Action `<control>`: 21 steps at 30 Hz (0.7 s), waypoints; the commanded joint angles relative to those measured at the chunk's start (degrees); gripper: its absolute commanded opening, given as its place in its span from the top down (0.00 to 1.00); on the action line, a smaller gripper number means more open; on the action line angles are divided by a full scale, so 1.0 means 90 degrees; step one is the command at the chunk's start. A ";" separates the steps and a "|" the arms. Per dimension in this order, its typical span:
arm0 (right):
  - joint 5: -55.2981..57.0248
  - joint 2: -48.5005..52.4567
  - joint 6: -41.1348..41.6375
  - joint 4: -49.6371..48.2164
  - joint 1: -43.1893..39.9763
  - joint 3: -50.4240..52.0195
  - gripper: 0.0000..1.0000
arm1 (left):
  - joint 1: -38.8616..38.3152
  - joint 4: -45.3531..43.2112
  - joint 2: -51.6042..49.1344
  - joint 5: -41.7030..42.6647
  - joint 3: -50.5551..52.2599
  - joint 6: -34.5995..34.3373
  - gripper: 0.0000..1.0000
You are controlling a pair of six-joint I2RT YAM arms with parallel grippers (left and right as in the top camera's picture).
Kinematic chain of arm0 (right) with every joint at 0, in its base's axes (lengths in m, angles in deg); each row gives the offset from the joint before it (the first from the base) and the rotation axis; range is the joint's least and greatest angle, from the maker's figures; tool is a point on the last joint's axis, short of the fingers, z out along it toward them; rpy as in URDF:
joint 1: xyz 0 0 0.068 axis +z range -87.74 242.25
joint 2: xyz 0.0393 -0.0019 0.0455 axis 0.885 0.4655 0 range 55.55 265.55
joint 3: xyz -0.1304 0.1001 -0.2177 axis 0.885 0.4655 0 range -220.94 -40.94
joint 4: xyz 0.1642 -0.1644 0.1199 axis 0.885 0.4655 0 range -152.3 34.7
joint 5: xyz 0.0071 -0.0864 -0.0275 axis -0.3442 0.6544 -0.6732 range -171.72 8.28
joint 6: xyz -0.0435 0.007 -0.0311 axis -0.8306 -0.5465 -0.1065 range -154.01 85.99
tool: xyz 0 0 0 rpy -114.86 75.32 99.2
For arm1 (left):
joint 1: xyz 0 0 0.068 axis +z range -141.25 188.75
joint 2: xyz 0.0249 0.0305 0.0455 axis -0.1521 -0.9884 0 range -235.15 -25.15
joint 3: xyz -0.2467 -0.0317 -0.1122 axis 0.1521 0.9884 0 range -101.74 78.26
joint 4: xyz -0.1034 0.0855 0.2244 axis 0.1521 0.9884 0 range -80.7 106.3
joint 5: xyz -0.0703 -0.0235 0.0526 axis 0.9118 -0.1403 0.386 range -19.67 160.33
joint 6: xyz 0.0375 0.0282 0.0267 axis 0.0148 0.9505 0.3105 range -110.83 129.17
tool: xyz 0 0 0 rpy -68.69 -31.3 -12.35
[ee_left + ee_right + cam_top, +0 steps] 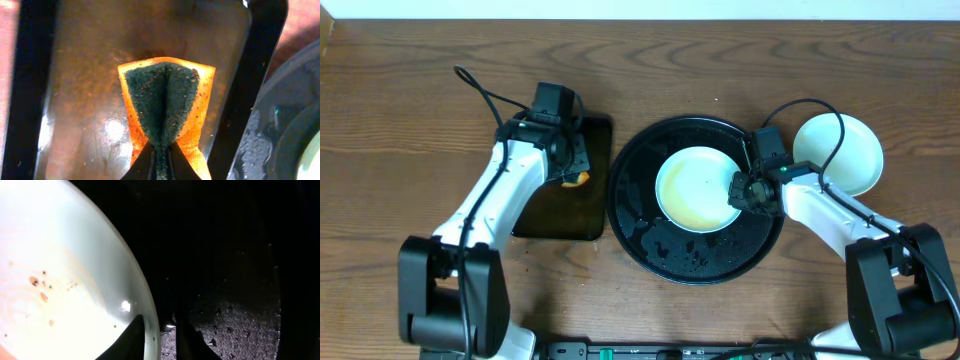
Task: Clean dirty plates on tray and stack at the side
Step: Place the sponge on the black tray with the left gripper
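- Jaws of the left gripper (160,150) are clamped on an orange sponge (165,95), which is folded so that its dark green scouring face creases down the middle.
- That gripper and the sponge are over the dark rectangular tray (560,215), which lies just left of the round black tray (632,225) on the wooden surface (410,90).
- One pale yellow plate (698,188) lies inside the round black tray, toward its upper right. Small brown specks (35,281) dot its face.
- The right gripper (744,190) is at that plate's right edge. Its jaws straddle the rim, one finger over the plate and the other outside above the wet tray floor. I cannot tell whether they press on the rim.
- A pale blue-white plate (838,152) sits on the surface just right of the round tray, off it.
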 commanded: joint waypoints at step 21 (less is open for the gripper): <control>-0.0102 -0.0430 -0.1022 -0.1197 0.0007 0.0177 0.99 | 0.0053 0.0260 0.0272 0.0389 0.0012 0.1309 0.23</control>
